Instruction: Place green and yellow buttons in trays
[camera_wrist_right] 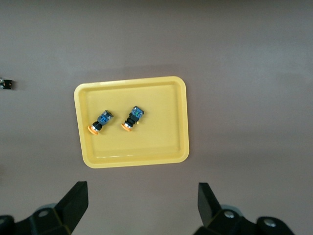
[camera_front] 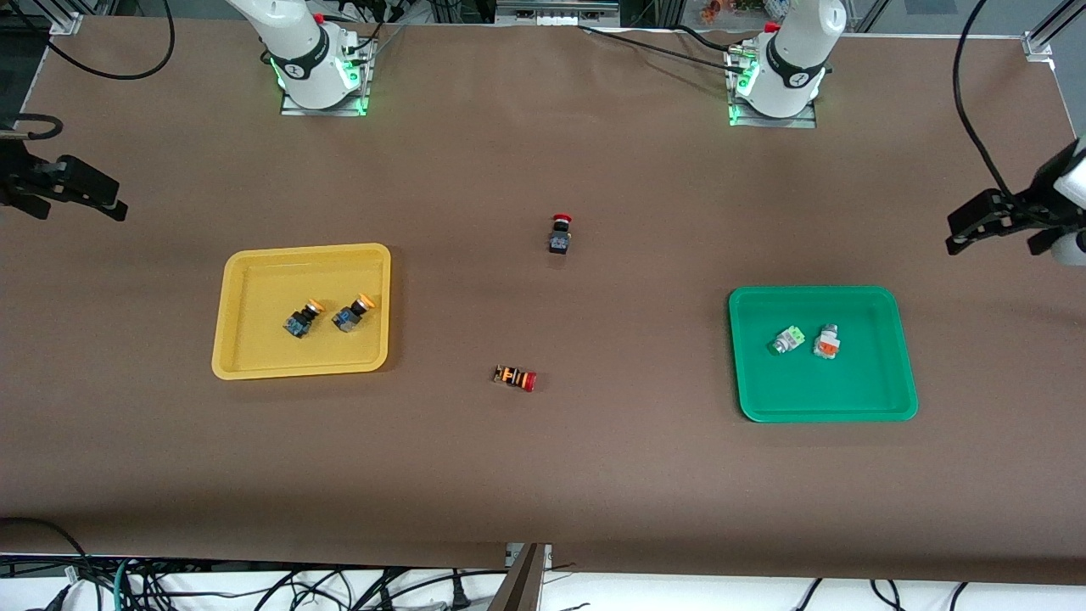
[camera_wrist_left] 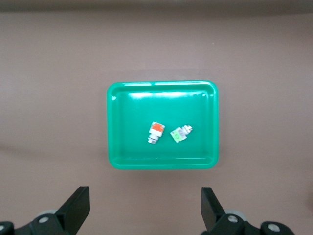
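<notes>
The yellow tray [camera_front: 254, 271] lies toward the right arm's end and holds two yellow-capped buttons [camera_front: 303, 320] [camera_front: 353, 314]. In the right wrist view the tray [camera_wrist_right: 161, 142] and both buttons [camera_wrist_right: 100, 122] [camera_wrist_right: 132, 118] show. The green tray [camera_front: 848, 390] lies toward the left arm's end and holds a white button with a green block [camera_front: 786, 339] and one with an orange block [camera_front: 826, 341]. They also show in the left wrist view [camera_wrist_left: 180, 133] [camera_wrist_left: 155, 132], in the tray [camera_wrist_left: 132, 103]. My left gripper [camera_front: 993, 242] [camera_wrist_left: 145, 205] and right gripper [camera_front: 78, 208] [camera_wrist_right: 142, 203] hang open and empty, high above the table's ends.
A red-capped black switch [camera_front: 559, 233] stands on the table between the trays, nearer the bases. A red-capped switch with an orange-black striped body [camera_front: 515, 378] lies nearer the front camera. Cables run along the table's edges.
</notes>
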Action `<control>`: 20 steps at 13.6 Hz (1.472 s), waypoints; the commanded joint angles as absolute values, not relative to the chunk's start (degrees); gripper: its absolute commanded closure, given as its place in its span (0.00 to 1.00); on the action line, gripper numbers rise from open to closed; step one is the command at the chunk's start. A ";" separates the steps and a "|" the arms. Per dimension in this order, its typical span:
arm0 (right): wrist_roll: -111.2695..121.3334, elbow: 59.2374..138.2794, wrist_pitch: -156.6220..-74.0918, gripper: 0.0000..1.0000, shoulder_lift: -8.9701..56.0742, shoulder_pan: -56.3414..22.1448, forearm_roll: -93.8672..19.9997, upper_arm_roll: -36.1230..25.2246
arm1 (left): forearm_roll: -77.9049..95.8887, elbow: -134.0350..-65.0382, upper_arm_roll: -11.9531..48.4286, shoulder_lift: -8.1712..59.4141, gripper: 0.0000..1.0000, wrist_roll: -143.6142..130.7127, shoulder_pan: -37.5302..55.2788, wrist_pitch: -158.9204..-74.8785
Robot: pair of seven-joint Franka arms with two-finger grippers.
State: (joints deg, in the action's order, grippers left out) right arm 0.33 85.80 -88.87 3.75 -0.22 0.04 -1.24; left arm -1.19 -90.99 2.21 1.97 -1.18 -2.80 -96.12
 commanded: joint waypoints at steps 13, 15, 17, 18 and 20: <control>-0.44 86.04 -91.05 0.01 5.36 0.09 1.05 0.00 | -0.79 -88.77 -1.85 3.78 0.00 -1.85 0.79 -90.62; -1.23 86.05 -91.05 0.01 5.36 -0.96 1.05 0.09 | -0.88 -88.68 -1.85 3.78 0.00 -1.85 0.70 -90.53; -1.58 86.04 -90.88 0.01 5.45 -1.05 1.23 0.09 | -0.88 -88.68 -1.85 3.78 0.00 -2.11 0.79 -89.74; -1.50 86.04 -90.97 0.01 5.45 -1.05 1.14 0.00 | -0.97 -88.68 -1.76 3.78 0.00 -2.20 0.79 -89.30; -1.15 86.04 -90.88 0.01 5.45 -0.97 1.23 -0.09 | -0.97 -88.77 -1.76 3.78 0.00 -2.20 0.79 -88.86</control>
